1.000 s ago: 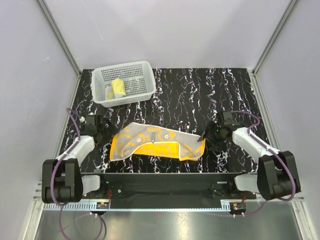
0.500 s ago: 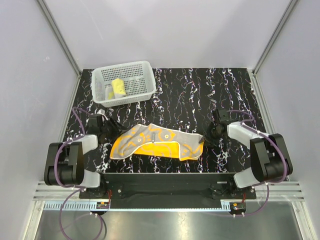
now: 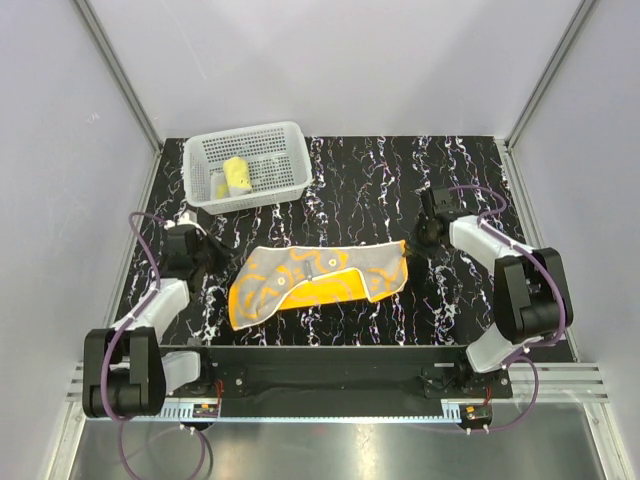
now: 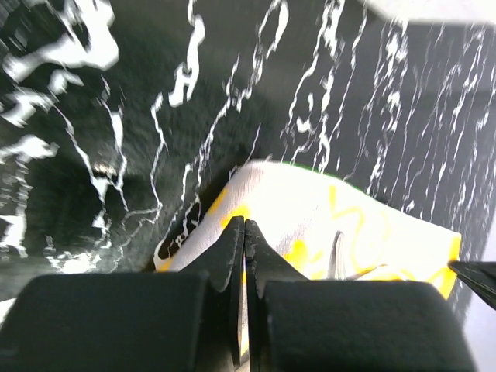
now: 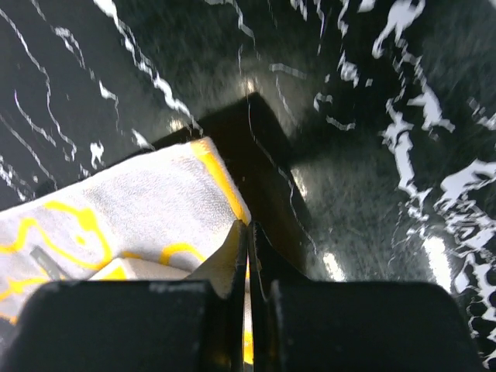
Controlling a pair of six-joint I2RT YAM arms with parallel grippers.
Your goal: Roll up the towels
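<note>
While the left hand (image 4: 242, 225) and right hand (image 5: 246, 226) sit pinched together at the ends of the orange towel (image 3: 320, 280), seemingly flattening it, rolling next needs one edge tucked over tightly.

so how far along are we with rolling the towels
Looks done: the yellow towel sits bundled in the basket. In hand: the orange towel lies spread on the table, one edge folded over, with the left tool and right tool shut at its two ends; whether they pinch it is unclear. Left: roll it up.
</note>
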